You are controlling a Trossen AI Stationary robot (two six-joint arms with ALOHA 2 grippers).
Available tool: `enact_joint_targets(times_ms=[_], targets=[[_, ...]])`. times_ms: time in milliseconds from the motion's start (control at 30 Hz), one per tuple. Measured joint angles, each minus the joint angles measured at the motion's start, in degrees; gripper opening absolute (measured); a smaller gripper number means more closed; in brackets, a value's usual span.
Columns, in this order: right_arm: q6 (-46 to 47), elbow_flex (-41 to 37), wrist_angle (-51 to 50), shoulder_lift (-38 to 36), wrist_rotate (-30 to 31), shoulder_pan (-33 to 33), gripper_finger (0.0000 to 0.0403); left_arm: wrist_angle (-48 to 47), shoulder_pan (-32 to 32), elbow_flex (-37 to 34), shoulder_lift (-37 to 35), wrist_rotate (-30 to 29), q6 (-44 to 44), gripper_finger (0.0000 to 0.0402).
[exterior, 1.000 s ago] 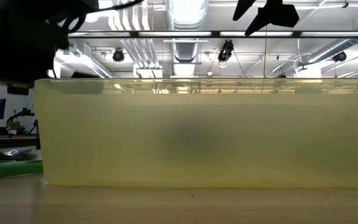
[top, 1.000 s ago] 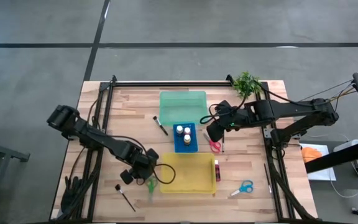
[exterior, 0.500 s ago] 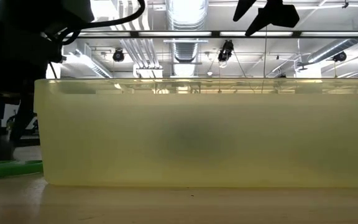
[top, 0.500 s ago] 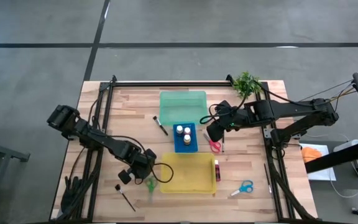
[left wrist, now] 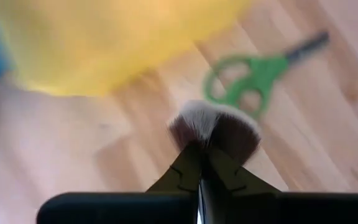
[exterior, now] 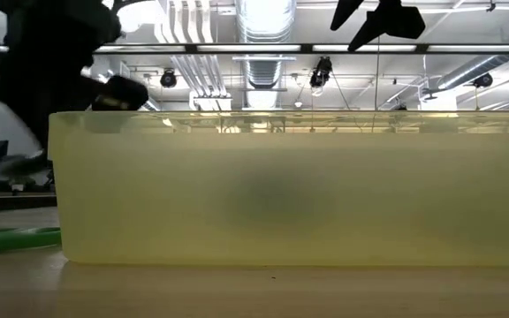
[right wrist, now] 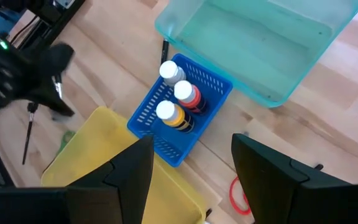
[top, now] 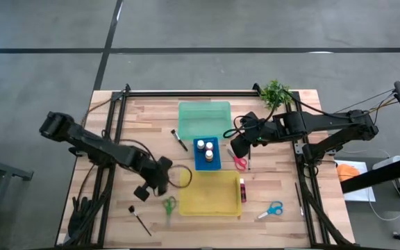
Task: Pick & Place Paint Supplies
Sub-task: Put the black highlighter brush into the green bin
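Observation:
My left gripper is shut on a brush whose bushy brown, white-tipped head sticks out past the fingertips. It hangs above the wood by the yellow tray's near left corner. Green scissors lie flat on the table below it. My right gripper stands open high over the blue basket, which holds three white-capped bottles. Red scissors, a magenta bottle, blue scissors and two thin brushes lie loose on the table. My left gripper pinches the brush just behind its bristle head between its two fingertips. The fingers slant down from the table's left side, and they hide the handle. The brush is lifted clear of the table, head pointing onward past the tips.
A yellow tray sits at the near middle and fills the low view. A green tray stands behind the blue basket, and a leafy plant at the far right corner. Black frame rails run along both table sides.
My left gripper has risen from the table beside the green scissors and drawn back a little toward the far left, rolling somewhat as it went. The scissors and the thin brush near the front edge lie where they were. The right arm has kept still.

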Motion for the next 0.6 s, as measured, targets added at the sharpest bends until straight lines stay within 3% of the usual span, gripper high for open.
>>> enact_joint_targets(times_ms=[300, 467, 600], targets=[[-0.83, -0.04, 0.09, 0.0, 0.79, 0.0, 0.0213, 4.56, 14.68, 0.37, -14.28, -2.98, -9.68, 0.0004], [-0.85, -0.04, 0.42, 0.0, 1.92, 0.0, 0.0213, 5.4, 24.08, 5.94, -11.94, -2.04, -7.17, 0.0003], [-1.32, -0.04, 0.57, 0.0, 2.18, 0.0, 0.0213, 6.22, 31.07, 11.43, -5.59, 3.31, -4.9, 0.0003]])
